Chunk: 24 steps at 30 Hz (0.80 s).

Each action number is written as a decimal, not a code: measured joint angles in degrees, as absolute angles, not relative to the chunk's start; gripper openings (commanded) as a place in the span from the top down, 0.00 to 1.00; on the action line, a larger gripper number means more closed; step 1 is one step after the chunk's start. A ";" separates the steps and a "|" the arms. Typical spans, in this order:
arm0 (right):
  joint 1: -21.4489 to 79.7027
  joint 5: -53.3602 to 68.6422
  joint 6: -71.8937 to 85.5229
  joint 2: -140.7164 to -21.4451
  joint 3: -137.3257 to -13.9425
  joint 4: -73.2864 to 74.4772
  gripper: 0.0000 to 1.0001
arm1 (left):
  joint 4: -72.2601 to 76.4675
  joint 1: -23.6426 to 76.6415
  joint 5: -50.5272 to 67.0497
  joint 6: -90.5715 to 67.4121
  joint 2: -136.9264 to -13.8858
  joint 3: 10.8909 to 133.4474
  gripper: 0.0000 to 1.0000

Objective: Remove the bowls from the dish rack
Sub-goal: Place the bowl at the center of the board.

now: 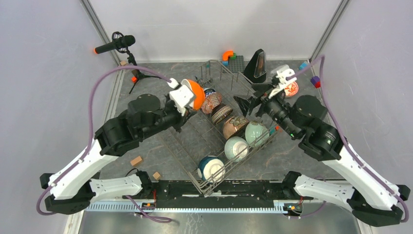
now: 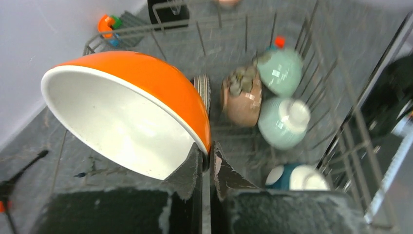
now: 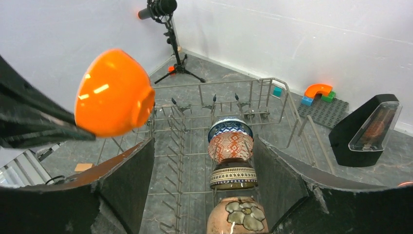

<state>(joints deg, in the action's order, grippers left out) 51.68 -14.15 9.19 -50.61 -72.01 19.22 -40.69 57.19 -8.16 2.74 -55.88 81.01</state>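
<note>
My left gripper (image 1: 187, 101) is shut on the rim of an orange bowl (image 1: 197, 94) with a white inside and holds it above the far left of the dish rack (image 1: 181, 146). The wrist view shows the rim pinched between the fingertips (image 2: 208, 158). A row of bowls stands in the rack: blue-white (image 1: 209, 91), red-lattice (image 1: 212, 103), striped (image 1: 221, 113), tan floral (image 1: 234, 126), mint green (image 1: 255, 132), pale green (image 1: 236, 148), teal with white base (image 1: 212, 168). My right gripper (image 1: 246, 105) is open and empty, above the row, pointing along it (image 3: 202, 180).
A red-floral bowl (image 1: 291, 88) sits on the table behind the right wrist. A microphone on a tripod (image 1: 117, 45) stands far left. A black wedge-shaped case (image 1: 257, 66) and a baseplate with an orange arch (image 1: 234, 61) stand behind the rack. Small wooden blocks (image 1: 136, 161) lie left of the rack.
</note>
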 measured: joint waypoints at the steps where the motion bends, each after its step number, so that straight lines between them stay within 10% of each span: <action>1: 51.68 -14.11 9.28 -51.68 -73.10 19.70 0.23 | -42.06 57.19 -7.44 5.15 -56.07 80.71 0.98; 24: 51.68 -5.02 11.62 -73.58 -97.10 35.35 0.24 | -54.04 60.36 -5.37 52.95 -50.11 70.70 0.98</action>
<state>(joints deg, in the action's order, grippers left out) 51.68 -5.02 11.62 -73.58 -97.10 35.35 -54.04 60.36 -5.37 52.95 -50.11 70.70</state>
